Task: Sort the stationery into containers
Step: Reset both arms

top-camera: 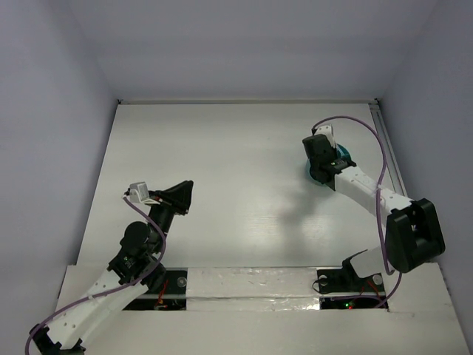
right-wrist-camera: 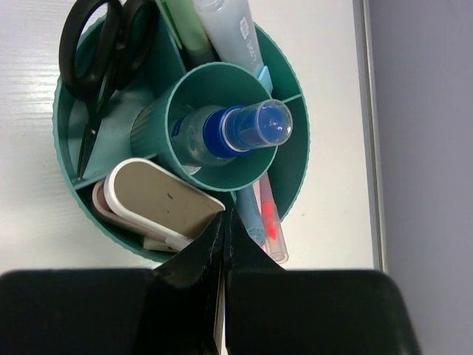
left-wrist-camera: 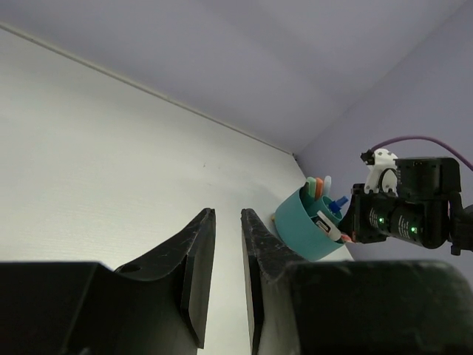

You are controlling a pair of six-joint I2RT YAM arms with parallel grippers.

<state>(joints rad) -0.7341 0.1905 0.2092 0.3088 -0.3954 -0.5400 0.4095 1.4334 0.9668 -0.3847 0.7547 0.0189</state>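
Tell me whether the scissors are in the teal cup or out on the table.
In. The black-handled scissors lie in an outer compartment of the teal cup, blades inside its wall, handles at the rim.

The round cup (right-wrist-camera: 295, 170) just ahead of the black right gripper (right-wrist-camera: 224, 222) is teal, darker inside. It holds scissors (right-wrist-camera: 96, 44) with black handles, a clear bottle (right-wrist-camera: 222, 133) with a blue cap, a white eraser (right-wrist-camera: 159, 200) with a grey-beige face, a red-filled pen (right-wrist-camera: 270, 222) and a pale green highlighter (right-wrist-camera: 185, 29). The table (right-wrist-camera: 29, 222) is white. The left gripper (left-wrist-camera: 228, 222) is black, and the cable (left-wrist-camera: 421, 137) beyond it is purple.
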